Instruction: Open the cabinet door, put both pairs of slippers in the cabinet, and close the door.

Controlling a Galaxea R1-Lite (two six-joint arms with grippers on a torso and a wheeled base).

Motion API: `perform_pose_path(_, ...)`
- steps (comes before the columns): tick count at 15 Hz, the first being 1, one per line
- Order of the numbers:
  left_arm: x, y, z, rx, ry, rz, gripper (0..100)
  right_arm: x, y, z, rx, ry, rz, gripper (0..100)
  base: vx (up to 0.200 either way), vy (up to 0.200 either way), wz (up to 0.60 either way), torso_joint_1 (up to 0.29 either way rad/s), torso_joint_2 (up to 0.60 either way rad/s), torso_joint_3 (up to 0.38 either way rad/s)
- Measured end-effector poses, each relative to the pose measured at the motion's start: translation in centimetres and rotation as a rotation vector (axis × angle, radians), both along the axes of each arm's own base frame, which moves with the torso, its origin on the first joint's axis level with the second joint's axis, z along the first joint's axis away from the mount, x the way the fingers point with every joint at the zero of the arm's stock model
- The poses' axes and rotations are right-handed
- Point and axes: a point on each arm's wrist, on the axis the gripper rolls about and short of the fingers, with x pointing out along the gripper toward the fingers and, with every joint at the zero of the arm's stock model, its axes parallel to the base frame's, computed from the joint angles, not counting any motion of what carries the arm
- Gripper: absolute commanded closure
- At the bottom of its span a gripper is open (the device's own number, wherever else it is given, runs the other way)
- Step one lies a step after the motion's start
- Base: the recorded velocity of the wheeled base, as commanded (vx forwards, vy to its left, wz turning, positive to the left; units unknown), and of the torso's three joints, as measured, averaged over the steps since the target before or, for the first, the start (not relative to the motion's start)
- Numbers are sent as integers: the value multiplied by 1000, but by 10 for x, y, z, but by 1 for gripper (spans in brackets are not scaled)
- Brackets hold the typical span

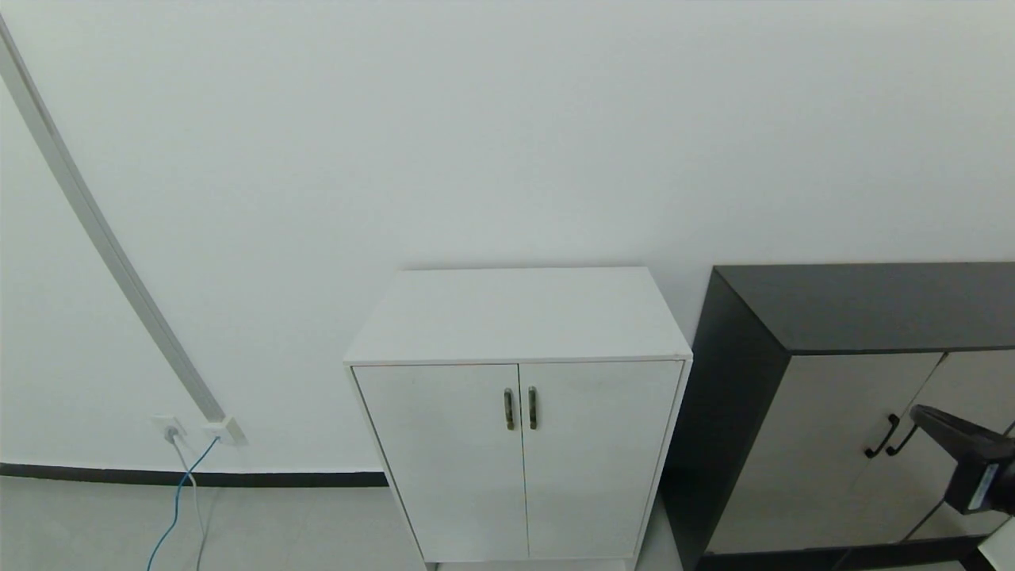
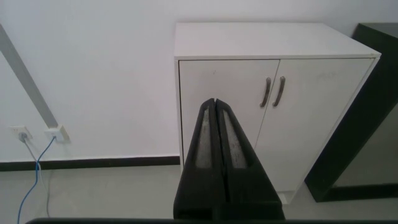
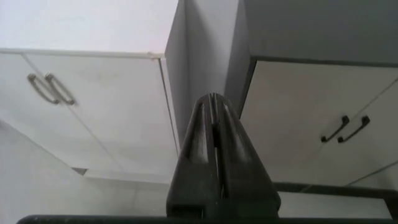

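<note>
A white two-door cabinet (image 1: 519,444) stands against the wall with both doors closed; two dark vertical handles (image 1: 520,408) meet at its centre. In the left wrist view my left gripper (image 2: 215,102) is shut and empty, held in front of the white cabinet (image 2: 267,106), well short of the cabinet handles (image 2: 273,91). My right gripper (image 3: 213,98) is shut and empty, facing the gap between the white cabinet (image 3: 93,112) and the dark one. The right gripper (image 1: 924,414) shows at the head view's right edge.
A black cabinet (image 1: 856,404) with grey doors and black handles (image 1: 890,436) stands just right of the white one. Wall sockets (image 1: 198,430) with a blue and a white cable (image 1: 178,500) sit low on the wall at left. A grey trunking strip (image 1: 103,238) runs diagonally up the wall.
</note>
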Motion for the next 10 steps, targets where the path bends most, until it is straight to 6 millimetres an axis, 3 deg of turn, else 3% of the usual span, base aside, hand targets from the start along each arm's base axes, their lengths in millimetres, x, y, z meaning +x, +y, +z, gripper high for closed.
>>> perform_pose_path(10, 0, 0, 0, 0, 0, 1, 100, -111, -7, -4, 9, 84, 86, 100, 0, 0, 0, 0, 0, 0)
